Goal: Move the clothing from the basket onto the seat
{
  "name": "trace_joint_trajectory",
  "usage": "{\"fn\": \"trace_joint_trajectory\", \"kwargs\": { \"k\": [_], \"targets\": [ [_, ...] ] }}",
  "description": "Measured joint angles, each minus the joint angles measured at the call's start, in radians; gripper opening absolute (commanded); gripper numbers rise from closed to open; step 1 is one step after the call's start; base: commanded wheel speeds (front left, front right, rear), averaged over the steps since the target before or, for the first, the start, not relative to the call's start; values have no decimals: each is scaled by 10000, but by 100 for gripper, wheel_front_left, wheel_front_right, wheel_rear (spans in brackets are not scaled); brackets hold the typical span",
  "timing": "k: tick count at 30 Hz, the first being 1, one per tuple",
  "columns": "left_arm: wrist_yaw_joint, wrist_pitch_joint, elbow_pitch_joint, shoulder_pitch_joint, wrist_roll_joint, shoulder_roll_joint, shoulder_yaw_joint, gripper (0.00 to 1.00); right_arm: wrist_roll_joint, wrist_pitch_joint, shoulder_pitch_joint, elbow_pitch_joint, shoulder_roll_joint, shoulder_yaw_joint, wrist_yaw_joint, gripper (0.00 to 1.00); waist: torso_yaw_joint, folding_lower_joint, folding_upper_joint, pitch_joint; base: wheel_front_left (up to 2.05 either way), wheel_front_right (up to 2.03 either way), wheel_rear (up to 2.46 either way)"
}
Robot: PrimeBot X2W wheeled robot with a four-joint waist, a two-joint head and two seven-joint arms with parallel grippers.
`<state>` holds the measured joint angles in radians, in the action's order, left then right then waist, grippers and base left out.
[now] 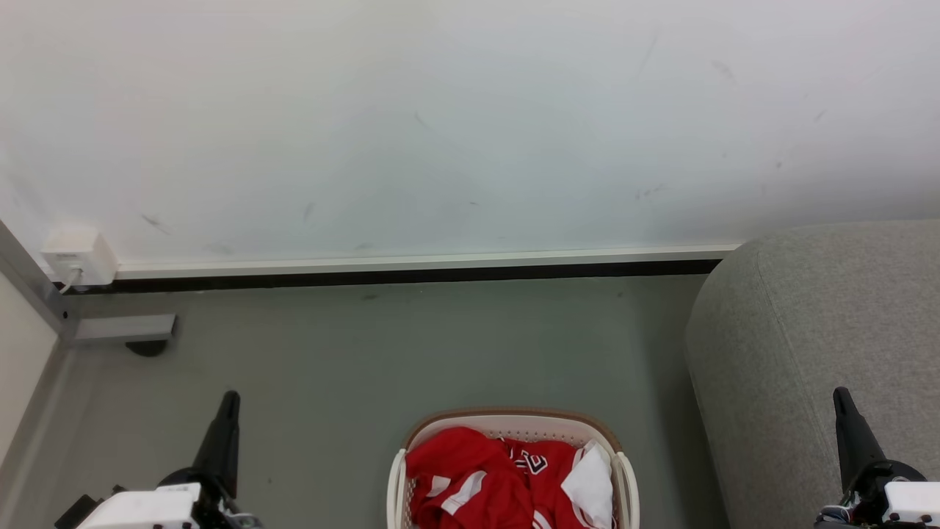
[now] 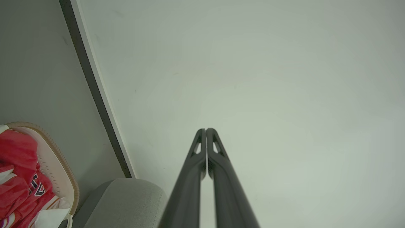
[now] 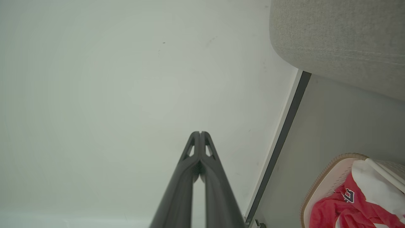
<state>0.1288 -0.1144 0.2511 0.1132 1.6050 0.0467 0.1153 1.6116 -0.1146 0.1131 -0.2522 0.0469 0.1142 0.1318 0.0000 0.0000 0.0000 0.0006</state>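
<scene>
Red clothing (image 1: 485, 477) with white stripes and a white patch lies heaped in the off-white basket (image 1: 514, 420), low in the middle of the head view on the floor. The grey seat (image 1: 815, 338) stands just right of the basket. My left gripper (image 1: 229, 400) is at the lower left, shut and empty, well left of the basket. At the lower right my right gripper (image 1: 841, 397) is shut in front of the seat. Both wrist views show fingertips pressed together, pointing at the wall: left gripper (image 2: 206, 129), right gripper (image 3: 200, 132). The clothing (image 2: 19, 177) and basket (image 3: 329, 171) sit at their edges.
A white wall with a white and black skirting (image 1: 411, 268) runs behind the grey floor. A white socket box (image 1: 77, 257) sits at the far left above a grey metal bracket (image 1: 125, 328). Open floor lies between the basket and the wall.
</scene>
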Motion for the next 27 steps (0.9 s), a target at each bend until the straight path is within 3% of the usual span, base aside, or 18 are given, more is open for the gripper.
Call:
{"fn": "trace_joint_trajectory", "kwargs": {
  "k": [9,10,18,27],
  "targets": [
    [0,0,0,0,0,2,0,0,0,0,0,0,0,0,0,0,0,0,0,0,0,0,0],
    [-2,10,42,-19,-6,-12,-2,100,0,6,-19,-40,-13,-4,0,100,0,0,0,0,0,0,0],
    [-31,280,255,-326,-219,-88,-186,100,-276,274,-344,-238,-132,-104,0,100,5,0,0,6,0,0,0],
    [-33,717,117,-331,-1406,-86,-339,100,-2276,700,-374,46,-125,-326,0,100,16,0,0,37,0,0,0]
  ]
}}
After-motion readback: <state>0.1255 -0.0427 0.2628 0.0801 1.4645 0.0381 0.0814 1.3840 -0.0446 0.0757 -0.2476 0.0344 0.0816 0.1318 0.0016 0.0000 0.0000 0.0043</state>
